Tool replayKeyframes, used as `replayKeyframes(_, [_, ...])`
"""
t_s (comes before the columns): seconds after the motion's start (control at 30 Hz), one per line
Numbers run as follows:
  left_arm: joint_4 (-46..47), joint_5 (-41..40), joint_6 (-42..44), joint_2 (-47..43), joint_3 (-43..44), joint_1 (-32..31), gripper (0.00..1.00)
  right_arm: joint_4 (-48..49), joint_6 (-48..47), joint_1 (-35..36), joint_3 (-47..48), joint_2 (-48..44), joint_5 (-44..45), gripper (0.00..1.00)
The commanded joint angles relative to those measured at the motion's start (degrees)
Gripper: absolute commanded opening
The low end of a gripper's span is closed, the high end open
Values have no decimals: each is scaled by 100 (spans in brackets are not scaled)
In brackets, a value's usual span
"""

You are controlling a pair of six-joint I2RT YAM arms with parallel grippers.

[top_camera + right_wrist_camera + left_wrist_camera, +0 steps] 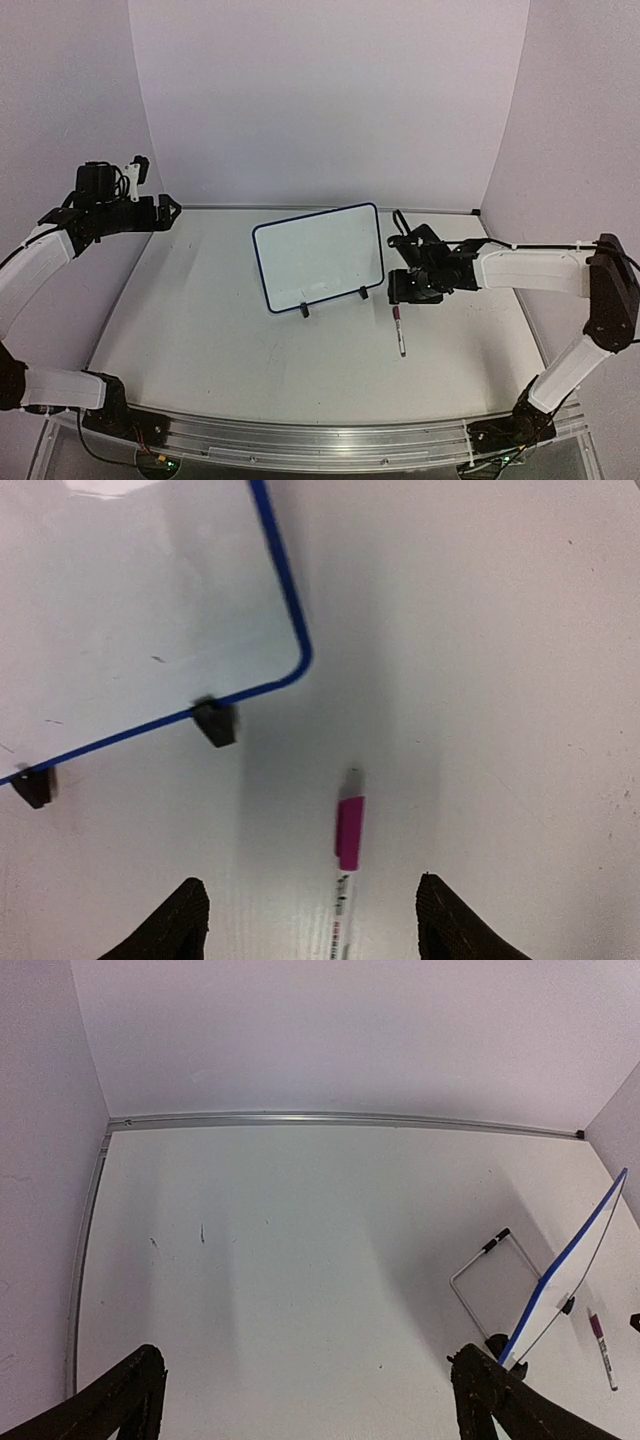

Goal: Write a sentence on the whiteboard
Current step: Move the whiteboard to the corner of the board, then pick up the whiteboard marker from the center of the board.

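The whiteboard stands tilted on two black feet at the table's middle, blue-framed; its face looks blank, with no sentence readable. It also shows in the right wrist view and edge-on in the left wrist view. A white marker with a magenta cap lies on the table right of the board, and in the right wrist view it lies between my open fingers. My right gripper hovers open over it, empty. My left gripper is open and empty, raised at the far left.
The board's wire stand shows behind it in the left wrist view. White walls enclose the table on the back and both sides. A metal rail runs along the near edge.
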Motion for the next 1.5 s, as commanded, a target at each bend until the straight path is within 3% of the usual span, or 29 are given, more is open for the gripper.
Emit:
replayKeyframes(0.0, [213,21,-59,-210,-11,-23,99,-714,29,-450,-80,150,-1112,62])
replayKeyframes(0.2, [197,62,-72,-187,5,-25,99,-953,-54,-501,101,824,-1649,51])
replayKeyframes(0.53, [196,76,-67,-194,2,-29,99,-1198,-192,-490,341,1332,-1461,33])
replayKeyframes(0.9, [188,76,-67,-174,11,-32,99,-1230,-193,-388,540,1598,-1336,22])
replayKeyframes(1.07, [187,-13,-113,-157,12,-33,100,-1221,-124,-324,565,1652,-1241,6])
replayKeyframes(1.13, [192,11,-111,-153,12,-34,99,-1219,-119,-321,557,1557,-1131,1])
replayKeyframes(1.27, [258,189,-239,-163,52,-151,99,-1190,-375,-304,576,1085,-986,0])
replayKeyframes(1.47, [-2,227,-1161,-72,579,-1260,98,-1160,-1757,344,870,-115,-1110,0])
